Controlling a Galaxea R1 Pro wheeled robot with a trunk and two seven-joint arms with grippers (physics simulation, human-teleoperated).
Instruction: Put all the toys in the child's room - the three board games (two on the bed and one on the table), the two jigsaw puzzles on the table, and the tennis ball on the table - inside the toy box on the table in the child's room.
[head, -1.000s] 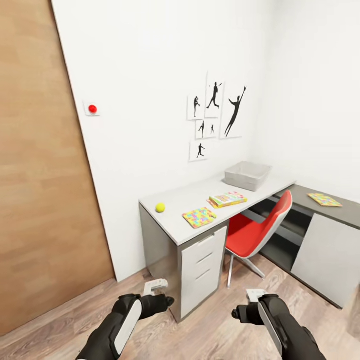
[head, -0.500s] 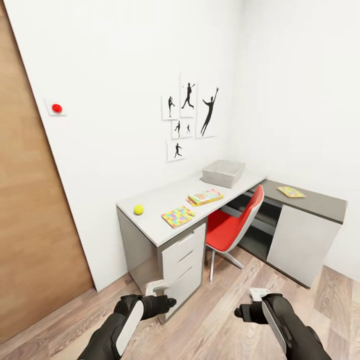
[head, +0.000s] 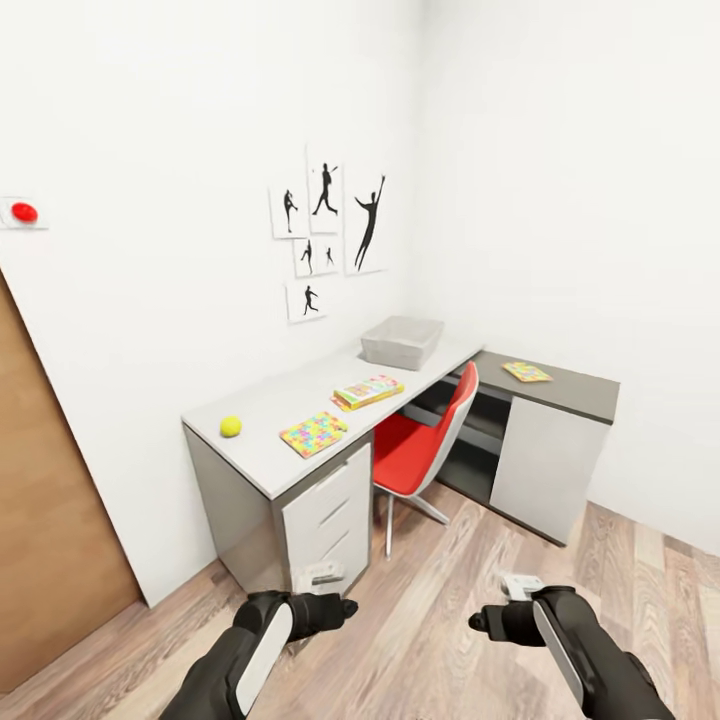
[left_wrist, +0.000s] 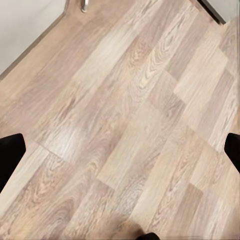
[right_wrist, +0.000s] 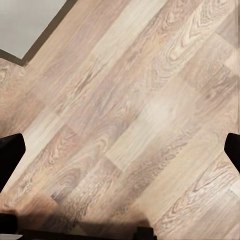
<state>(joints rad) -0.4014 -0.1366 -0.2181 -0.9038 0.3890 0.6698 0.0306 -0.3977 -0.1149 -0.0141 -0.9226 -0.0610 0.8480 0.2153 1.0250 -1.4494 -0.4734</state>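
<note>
Both claws, left claw (head: 343, 606) and right claw (head: 474, 624), hung spread wide and empty over the floor (left_wrist: 125, 125), well short of the surface (head: 290, 400) bearing the tennis ball (head: 231, 426).

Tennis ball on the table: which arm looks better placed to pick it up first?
Probably the left. The tennis ball lies at the table's near left end, on the left tool's side; the right tool is further over, toward the red chair. Both tools are open, empty and low over the floor.

Red chair (head: 425, 448) beside white drawers (head: 325, 520); red wall button (head: 24, 212).
</note>
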